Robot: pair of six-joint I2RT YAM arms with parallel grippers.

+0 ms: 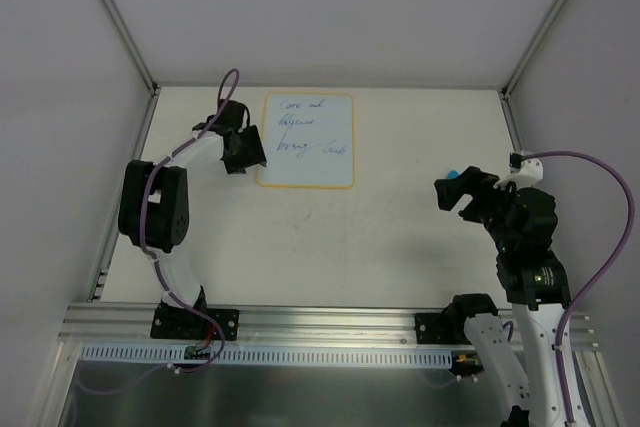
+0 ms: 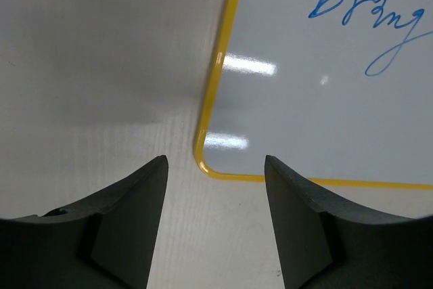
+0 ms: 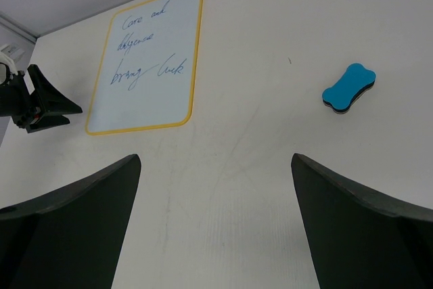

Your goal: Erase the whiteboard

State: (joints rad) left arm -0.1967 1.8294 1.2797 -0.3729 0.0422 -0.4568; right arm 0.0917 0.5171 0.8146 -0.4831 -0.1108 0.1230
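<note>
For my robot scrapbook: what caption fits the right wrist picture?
Open right claw looks at a blue eraser and the scribbled-on whiteboard.

The whiteboard (image 1: 306,162) lies flat at the upper centre of the top view. It is an upright rectangle with a thin yellow-orange border, rounded corners and blue handwriting on its pale surface.

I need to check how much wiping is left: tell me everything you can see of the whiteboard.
The whiteboard is a flat rectangular board with a glossy pale surface, a thin yellow border and rounded corners. It lies flat on the table, toward the far edge, left of centre. Three lines of blue handwriting cover its far part, unerased. Nothing rests on it. The left tool stands open at its near left corner; contact cannot be told.
</note>
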